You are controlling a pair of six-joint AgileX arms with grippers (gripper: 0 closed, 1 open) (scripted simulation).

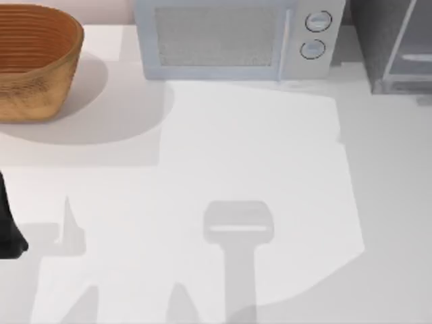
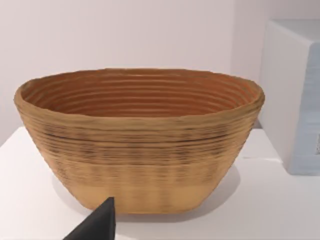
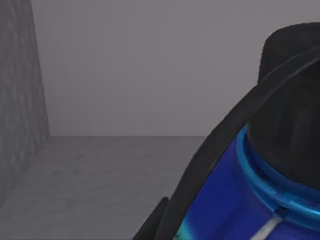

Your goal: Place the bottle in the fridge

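Start at your right gripper [image 3: 210, 200]: the right wrist view shows a dark curved strap [image 3: 235, 130] lying close across the bottle [image 3: 235, 200], its blue shoulder and black cap pressed up near the lens; you seem to have it clamped, though whether both fingers bear on it I cannot tell for certain; around the bottle stand dark grey walls and a grey floor, which I judge to be the inside of the fridge [image 1: 395, 47], so the carrying looks done and the bottle hangs within the cabinet or just above its floor; whether it touches that floor is hidden; what is left, as I judge it, is to set it down, let go and draw the arm out; in the top view the fridge sits at the far right corner, just beside the microwave [image 1: 236, 37]; your left arm [image 1: 10, 226] is parked at the table's left edge, its wrist view facing the woven basket [image 2: 140, 145], and the spread of its fingers I cannot tell.
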